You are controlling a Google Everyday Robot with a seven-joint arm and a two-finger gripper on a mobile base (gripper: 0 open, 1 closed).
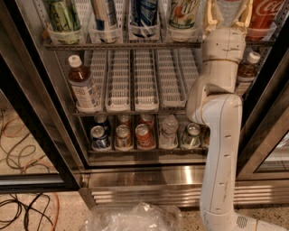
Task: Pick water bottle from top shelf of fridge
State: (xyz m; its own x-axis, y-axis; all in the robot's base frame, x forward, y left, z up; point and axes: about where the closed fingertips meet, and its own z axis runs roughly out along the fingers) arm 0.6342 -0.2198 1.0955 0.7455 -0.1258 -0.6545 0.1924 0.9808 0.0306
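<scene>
Camera view: I am looking into a fridge [144, 177] with black-framed glass doors, wire racks and a steel base with a louvred grille. My robot's white arm [220, 158] rises from the lower right of the frame, up past the racks on the right side.

The highest rack in sight is my worktop [122, 45], a wire shelf with a grey front rail and clear cups at the lane ends. Below it sit long white slotted trays [146, 79]. A crumpled clear plastic bag [135, 217] lies on the floor in front of the base.

A brown tea bottle [84, 88] with a white cap stands upright at the left end of the tray rack. The water bottle [229, 7], clear, stands near the right end of the worktop's front edge, just left of a red cola bottle [266, 16]. The hand [228, 19] is up at the water bottle, at that front edge; I cannot tell whether it is clenched or released. Small drink cans [122, 135] line the lowest rack.
</scene>
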